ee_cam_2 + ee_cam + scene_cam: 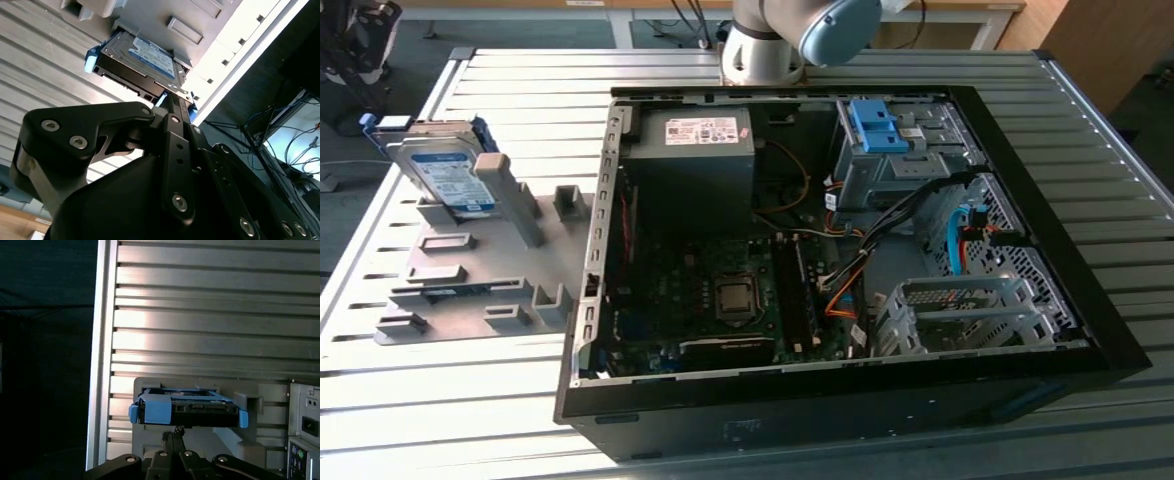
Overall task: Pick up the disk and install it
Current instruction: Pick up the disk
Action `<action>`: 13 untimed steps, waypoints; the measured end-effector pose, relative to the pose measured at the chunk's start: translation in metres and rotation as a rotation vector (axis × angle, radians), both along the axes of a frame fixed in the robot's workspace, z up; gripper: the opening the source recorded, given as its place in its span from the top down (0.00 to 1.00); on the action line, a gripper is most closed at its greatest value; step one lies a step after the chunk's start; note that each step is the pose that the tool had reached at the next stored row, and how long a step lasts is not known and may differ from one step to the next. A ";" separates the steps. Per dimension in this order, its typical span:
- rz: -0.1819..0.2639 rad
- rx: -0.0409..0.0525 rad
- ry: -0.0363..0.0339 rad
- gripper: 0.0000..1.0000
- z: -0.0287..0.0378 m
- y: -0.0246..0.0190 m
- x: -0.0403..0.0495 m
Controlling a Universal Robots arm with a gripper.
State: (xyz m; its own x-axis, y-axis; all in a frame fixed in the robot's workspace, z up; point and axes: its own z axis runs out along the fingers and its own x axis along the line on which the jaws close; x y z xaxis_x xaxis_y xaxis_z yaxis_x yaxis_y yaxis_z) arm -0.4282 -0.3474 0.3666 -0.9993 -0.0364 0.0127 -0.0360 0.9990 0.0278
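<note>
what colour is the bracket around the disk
Bright blue. The bracket shows best in the first wrist view, framing the edge of the disk.

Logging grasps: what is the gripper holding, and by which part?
Nothing: the disk stands in its grey holder, and the gripper is apart from it.

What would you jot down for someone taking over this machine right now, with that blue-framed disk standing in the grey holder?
Gripper: not holding the disk; in both wrist views it points toward the disk.
Disk: stands on edge in the grey holder at the exterior view's left, beside the open computer case. Nothing touches it in the exterior view.
Done: nothing; the disk is not yet picked up.
Left: the pickup and the install, all of it.
</note>
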 end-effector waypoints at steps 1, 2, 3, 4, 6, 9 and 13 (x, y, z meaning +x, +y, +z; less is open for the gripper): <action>0.013 0.0000 0.0000 0.89 0.0000 0.0000 0.0000; 0.023 0.0000 0.0000 0.89 0.0000 0.0000 0.0000; 0.030 0.0000 0.0001 0.89 0.0000 0.0000 0.0000; 0.037 0.0000 0.0000 0.89 0.0000 0.0000 0.0000; 0.049 0.0000 0.0001 0.89 0.0000 0.0000 0.0000; 0.061 0.0000 0.0000 0.89 0.0000 0.0000 0.0000; 0.064 0.0000 0.0000 0.89 0.0000 0.0000 0.0000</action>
State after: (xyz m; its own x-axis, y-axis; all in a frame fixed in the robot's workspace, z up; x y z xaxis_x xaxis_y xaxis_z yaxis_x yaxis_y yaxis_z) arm -0.4282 -0.3474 0.3666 -0.9949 -0.1003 0.0127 -0.1000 0.9946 0.0278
